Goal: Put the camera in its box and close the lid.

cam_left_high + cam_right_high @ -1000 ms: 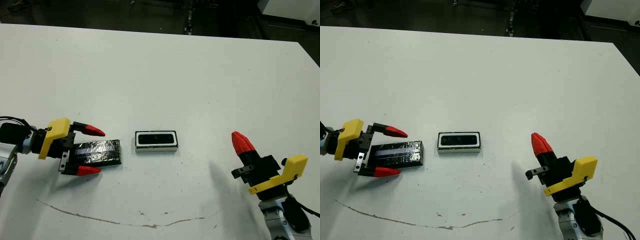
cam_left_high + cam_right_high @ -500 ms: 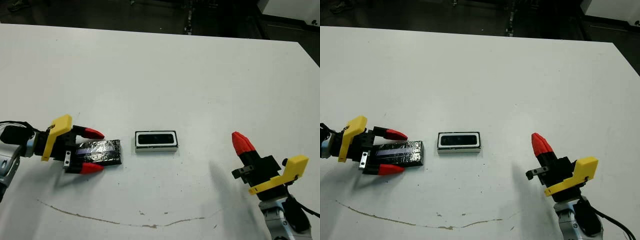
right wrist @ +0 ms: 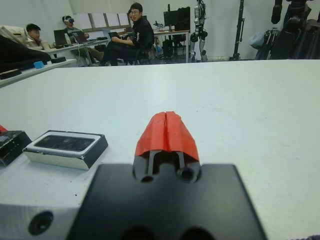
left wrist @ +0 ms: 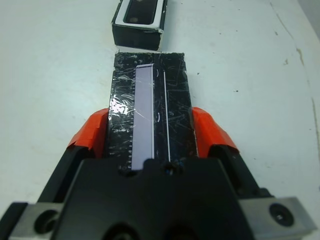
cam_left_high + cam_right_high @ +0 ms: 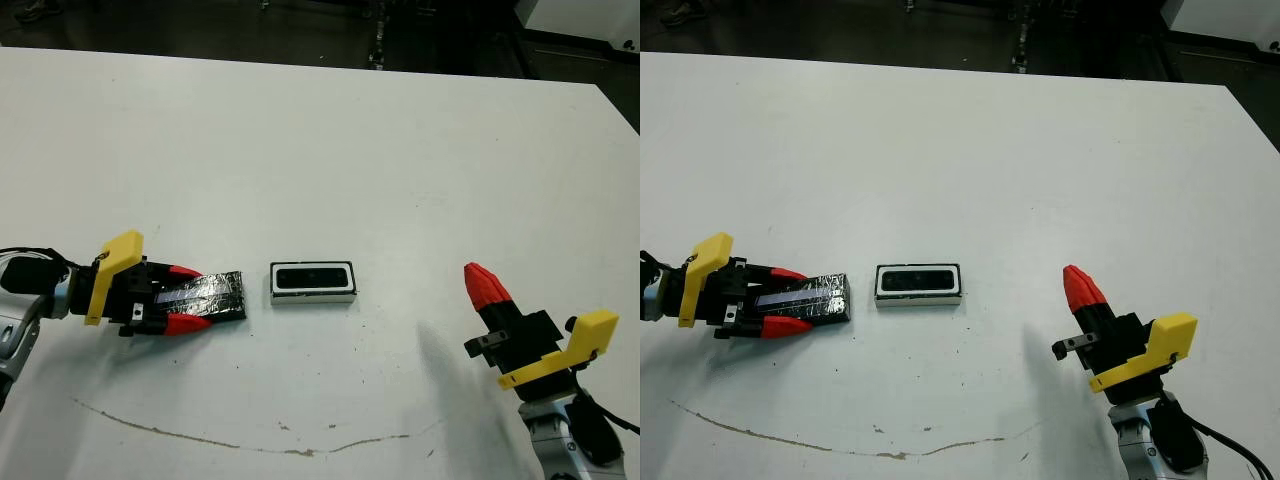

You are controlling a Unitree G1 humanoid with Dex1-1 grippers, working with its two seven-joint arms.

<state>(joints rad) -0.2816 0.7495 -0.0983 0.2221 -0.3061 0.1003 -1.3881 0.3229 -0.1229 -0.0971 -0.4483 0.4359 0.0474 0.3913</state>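
Observation:
The box (image 5: 313, 295), a small white-rimmed tray, sits at the table's middle with the slim black camera (image 5: 312, 277) lying inside it. Just to its left lies the foil-topped black lid (image 5: 222, 293), one short end near the box with a small gap between them. My left gripper (image 5: 190, 297) is closing on the lid, its red fingers (image 4: 95, 132) at the lid's two long edges. Off to the right of the box, my right gripper (image 5: 482, 283) stands shut with nothing in it, its tip pointing away from me. The right wrist view shows the box (image 3: 65, 150) beside that gripper's tip.
A thin brown curved mark (image 5: 250, 440) runs across the white table near its front edge. Dark floor lies beyond the table's far edge (image 5: 300, 60). In the right wrist view, people (image 3: 132, 30) sit at desks beyond the table.
The left gripper's fingers, open around the lid a second ago, are closing onto its long edges. The right arm, box and camera have not moved.

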